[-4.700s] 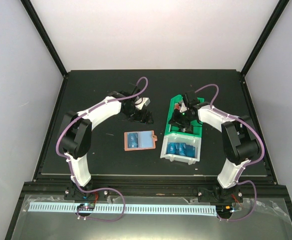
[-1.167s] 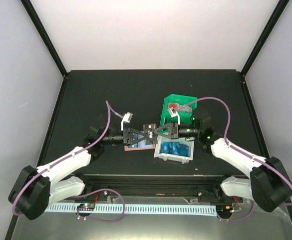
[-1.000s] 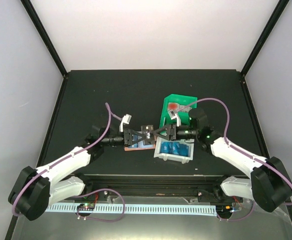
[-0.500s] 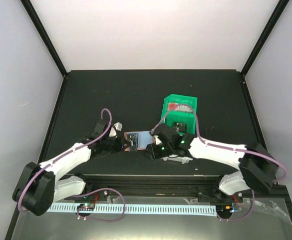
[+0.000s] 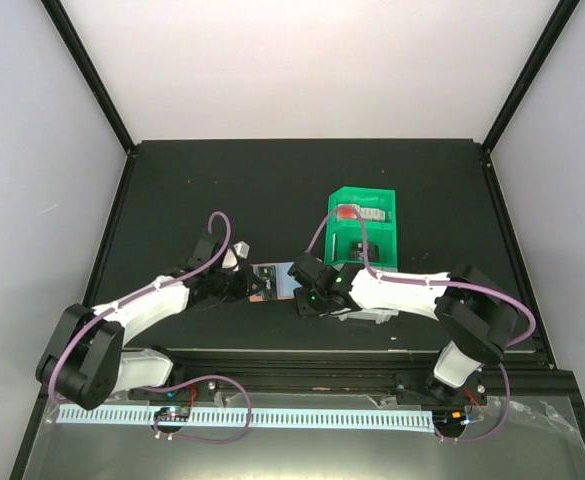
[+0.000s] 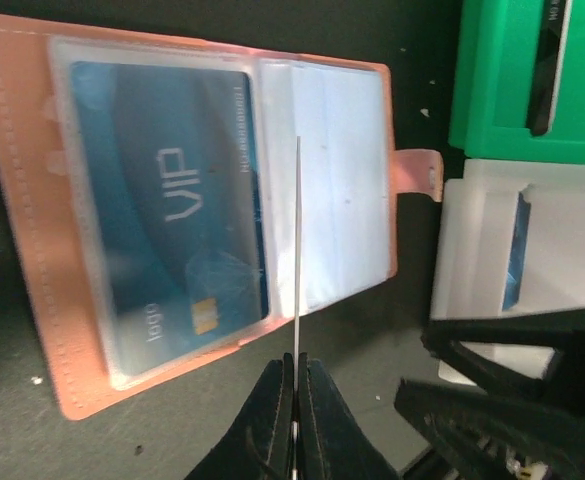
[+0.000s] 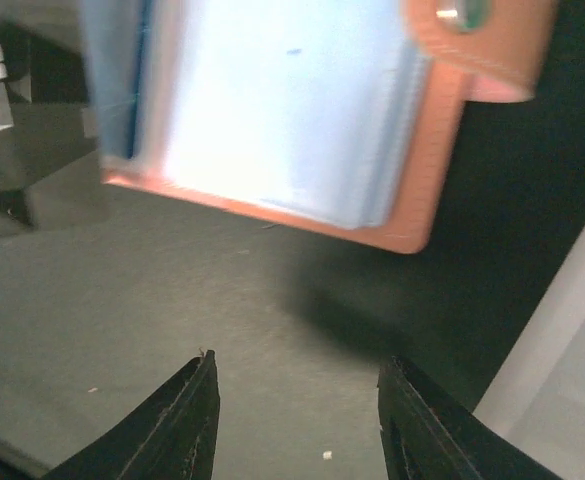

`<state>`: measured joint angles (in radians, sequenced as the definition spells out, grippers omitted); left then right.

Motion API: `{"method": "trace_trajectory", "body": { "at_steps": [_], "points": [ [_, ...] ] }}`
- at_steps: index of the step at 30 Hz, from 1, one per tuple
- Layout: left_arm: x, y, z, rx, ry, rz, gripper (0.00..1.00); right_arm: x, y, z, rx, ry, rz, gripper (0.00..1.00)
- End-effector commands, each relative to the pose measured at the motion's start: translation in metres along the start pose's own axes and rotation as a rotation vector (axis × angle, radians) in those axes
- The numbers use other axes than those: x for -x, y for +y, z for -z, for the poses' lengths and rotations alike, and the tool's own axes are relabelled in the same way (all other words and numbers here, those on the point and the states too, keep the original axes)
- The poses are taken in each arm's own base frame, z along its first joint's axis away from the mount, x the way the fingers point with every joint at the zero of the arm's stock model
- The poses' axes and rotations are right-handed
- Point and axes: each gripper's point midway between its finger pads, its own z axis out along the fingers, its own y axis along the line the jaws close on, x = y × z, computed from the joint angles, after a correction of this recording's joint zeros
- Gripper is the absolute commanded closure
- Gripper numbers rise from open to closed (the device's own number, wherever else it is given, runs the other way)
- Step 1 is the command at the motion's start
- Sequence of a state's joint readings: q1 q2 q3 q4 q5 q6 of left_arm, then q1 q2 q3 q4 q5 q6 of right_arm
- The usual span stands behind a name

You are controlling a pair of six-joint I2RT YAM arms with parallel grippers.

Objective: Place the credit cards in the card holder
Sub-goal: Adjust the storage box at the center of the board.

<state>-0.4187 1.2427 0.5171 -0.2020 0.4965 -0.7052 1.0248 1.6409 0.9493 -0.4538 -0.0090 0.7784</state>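
The card holder [image 6: 32,250] lies open on the black table, salmon-pink, and shows as a small patch [image 5: 270,279] between both arms in the top view. A blue credit card [image 6: 167,230] marked VIP sits in its left pocket. My left gripper [image 6: 295,368] is shut on a second card [image 6: 298,240], seen edge-on and standing over the pale right pockets. The right gripper [image 7: 297,388] is open and empty, low over the table just short of the holder's near edge [image 7: 392,225], beside the snap tab [image 7: 487,45].
A green bin [image 5: 363,222] stands behind the right arm. A white bin [image 6: 472,230] right of the holder has a blue card [image 6: 512,265] in it. The right gripper's black fingers [image 6: 512,400] crowd the left wrist view's lower right.
Both grippers met above the card holder a second ago. Since then the right arm has swung down to the holder's near right side, and the left gripper has drawn back left with the card.
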Motion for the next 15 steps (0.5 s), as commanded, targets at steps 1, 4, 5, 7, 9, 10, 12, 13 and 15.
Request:
{"method": "trace_trajectory", "body": {
  "at_steps": [1,4,5,7,9,10,12,13,15],
  "points": [
    [0.016,-0.034,0.003,-0.145,-0.02,-0.068,0.98,0.007,-0.044,0.005,-0.139,-0.058,-0.079,0.54],
    [0.018,-0.04,0.002,-0.172,-0.017,-0.069,0.98,0.013,-0.05,0.008,-0.142,-0.076,-0.09,0.54],
    [0.018,-0.036,-0.004,-0.161,-0.003,-0.056,0.98,0.015,-0.052,0.008,-0.146,-0.078,-0.092,0.54],
    [0.02,-0.033,-0.009,-0.152,0.003,-0.041,0.98,0.017,-0.054,0.007,-0.147,-0.079,-0.099,0.54],
    [0.022,-0.032,-0.014,-0.153,0.008,-0.025,0.98,0.02,-0.054,0.006,-0.14,-0.088,-0.108,0.54],
    [0.023,-0.032,-0.017,-0.155,0.012,-0.019,0.99,0.022,-0.053,0.006,-0.134,-0.093,-0.104,0.54],
    [0.025,-0.032,-0.021,-0.161,0.019,-0.013,0.98,0.028,-0.045,0.005,-0.109,-0.102,-0.085,0.54],
    [0.027,-0.032,-0.024,-0.161,0.02,-0.012,0.98,0.032,-0.04,0.004,-0.089,-0.108,-0.072,0.54],
    [0.029,-0.03,-0.027,-0.155,0.025,-0.007,0.99,0.04,-0.029,0.003,-0.053,-0.122,-0.047,0.53]
  ]
}}
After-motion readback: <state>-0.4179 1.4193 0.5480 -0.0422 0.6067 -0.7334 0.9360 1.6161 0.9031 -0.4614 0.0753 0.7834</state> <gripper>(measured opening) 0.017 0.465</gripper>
